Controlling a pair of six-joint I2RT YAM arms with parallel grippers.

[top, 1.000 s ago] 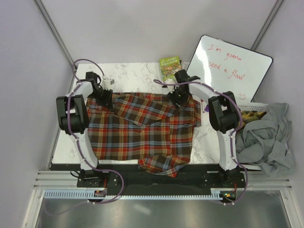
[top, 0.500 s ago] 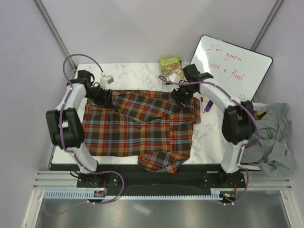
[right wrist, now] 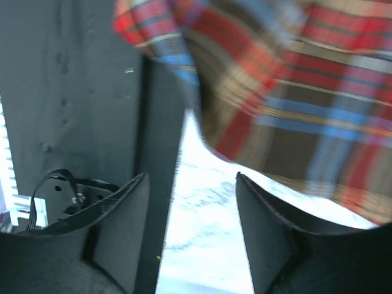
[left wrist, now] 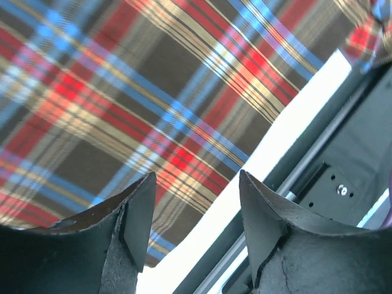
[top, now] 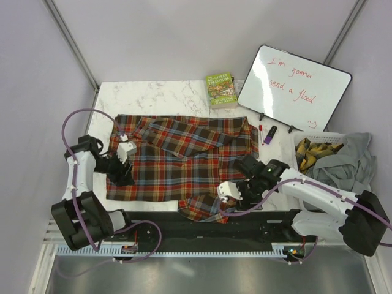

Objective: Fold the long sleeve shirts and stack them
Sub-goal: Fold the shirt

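One of the long sleeve shirts, a plaid one (top: 184, 165) in red, brown and blue, lies spread flat over the marble table (top: 159, 95), with a sleeve end (top: 205, 211) bunched over the near edge. My left gripper (top: 125, 179) hovers open at the shirt's near-left corner. In the left wrist view the open gripper (left wrist: 196, 214) holds nothing, with plaid cloth (left wrist: 153, 92) and the table edge beneath it. My right gripper (top: 237, 195) is open by the shirt's near-right corner. In the right wrist view the open gripper (right wrist: 190, 226) is over bare table beside the plaid hem (right wrist: 294, 104).
A heap of grey cloth (top: 346, 174) drapes over a basket (top: 318, 144) at the right. A whiteboard (top: 294, 82) leans at the back right, with a green book (top: 221, 90) and markers (top: 266, 131) near it. The black base rail (top: 202, 229) runs along the near edge.
Both arms have swung back from the shirt's far shoulders to its near corners, and their jaws have opened. The shirt now lies flatter and reaches farther back.
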